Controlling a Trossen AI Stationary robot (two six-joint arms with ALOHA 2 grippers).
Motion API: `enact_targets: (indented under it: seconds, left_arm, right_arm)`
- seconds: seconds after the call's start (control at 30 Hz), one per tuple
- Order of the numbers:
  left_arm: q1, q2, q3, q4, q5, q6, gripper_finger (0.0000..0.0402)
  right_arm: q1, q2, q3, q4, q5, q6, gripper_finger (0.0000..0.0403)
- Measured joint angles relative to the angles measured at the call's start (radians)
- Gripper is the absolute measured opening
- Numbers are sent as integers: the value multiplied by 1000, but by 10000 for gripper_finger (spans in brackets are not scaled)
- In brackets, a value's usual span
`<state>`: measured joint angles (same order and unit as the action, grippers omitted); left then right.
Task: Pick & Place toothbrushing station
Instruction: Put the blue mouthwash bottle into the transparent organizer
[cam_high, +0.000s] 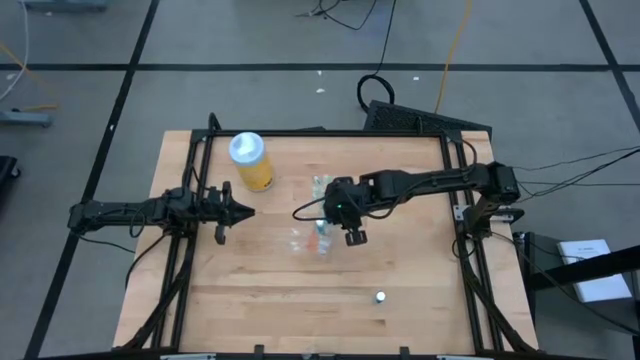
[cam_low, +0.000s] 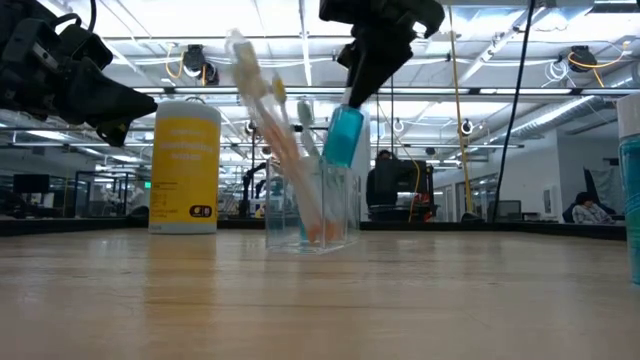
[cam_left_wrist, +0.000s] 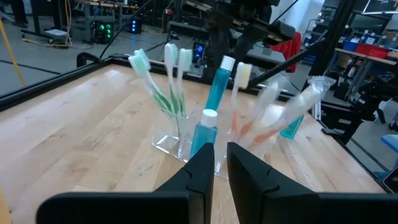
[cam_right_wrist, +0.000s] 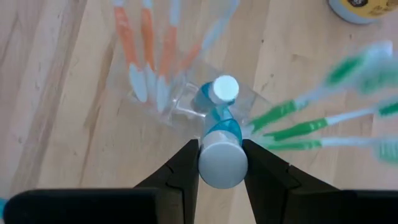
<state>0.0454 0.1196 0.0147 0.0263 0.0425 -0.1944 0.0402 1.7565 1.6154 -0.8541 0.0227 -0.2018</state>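
Observation:
A small clear plastic cup (cam_high: 308, 240) stands at the table's middle and also shows in the low view (cam_low: 310, 215). Green toothbrushes (cam_left_wrist: 163, 93), orange ones (cam_right_wrist: 146, 43) and white ones lean in it, beside a teal white-capped tube (cam_left_wrist: 204, 134). My right gripper (cam_high: 345, 212) is above the cup, shut on a second teal tube (cam_low: 343, 135). My left gripper (cam_high: 245, 211) hovers to the left of the cup, shut and empty; it also shows in the left wrist view (cam_left_wrist: 221, 152). My right gripper pinches the second tube's white cap (cam_right_wrist: 222, 165) between its two fingers, one on each side. The fingers come from above, slanting down. The tube hangs tilted below them, its lower end (cam_low: 332, 160) at the cup's mouth.
A yellow bottle with a pale blue lid (cam_high: 250, 160) stands at the far left of the cup. Another teal white-capped tube (cam_high: 381, 296) stands near the table's near edge.

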Motion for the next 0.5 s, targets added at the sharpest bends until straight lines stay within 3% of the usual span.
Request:
enact_targets:
  seconds: [0.5]
  left_arm:
    - [0,0,0,0,0,0,49]
  right_arm:
    - [-6,-2,-37,19,0,-4,96]
